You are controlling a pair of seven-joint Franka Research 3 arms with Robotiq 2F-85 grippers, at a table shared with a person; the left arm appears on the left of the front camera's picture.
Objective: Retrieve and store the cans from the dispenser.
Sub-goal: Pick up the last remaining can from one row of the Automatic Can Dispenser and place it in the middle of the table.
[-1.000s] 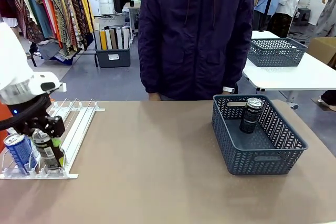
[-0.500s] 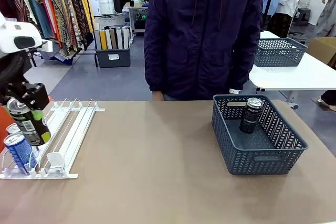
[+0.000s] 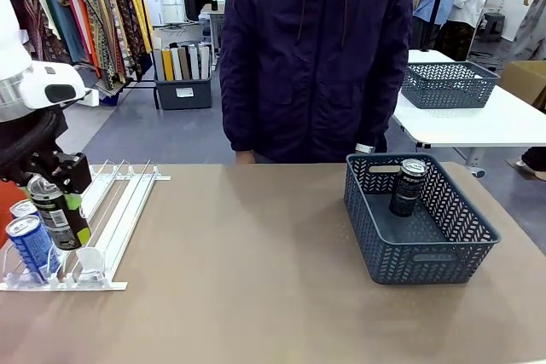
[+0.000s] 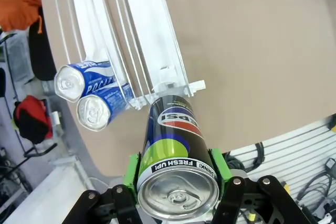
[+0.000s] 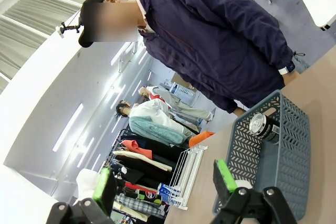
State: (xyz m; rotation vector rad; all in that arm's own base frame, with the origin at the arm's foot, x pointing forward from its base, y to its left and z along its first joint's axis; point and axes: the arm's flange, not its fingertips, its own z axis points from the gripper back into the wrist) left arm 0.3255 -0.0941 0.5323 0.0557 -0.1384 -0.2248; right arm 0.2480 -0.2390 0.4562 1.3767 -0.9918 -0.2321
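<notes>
Your left claw is clamped tight on a black can, up in the air over the near end of the rack. Hold it straight, carry it across the surface, and lower it gently into the basket beside the other can. Your right claw has its fingers apart and holds nothing.

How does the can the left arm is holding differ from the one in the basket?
The held can is clamped in the jaws of the left gripper over the dispenser; the basket can stands free in the grey mesh basket. The held can leans; the basket can is upright. The held can shows lime green; the basket can shows none. Both are slim, dark, silver-topped.
</notes>
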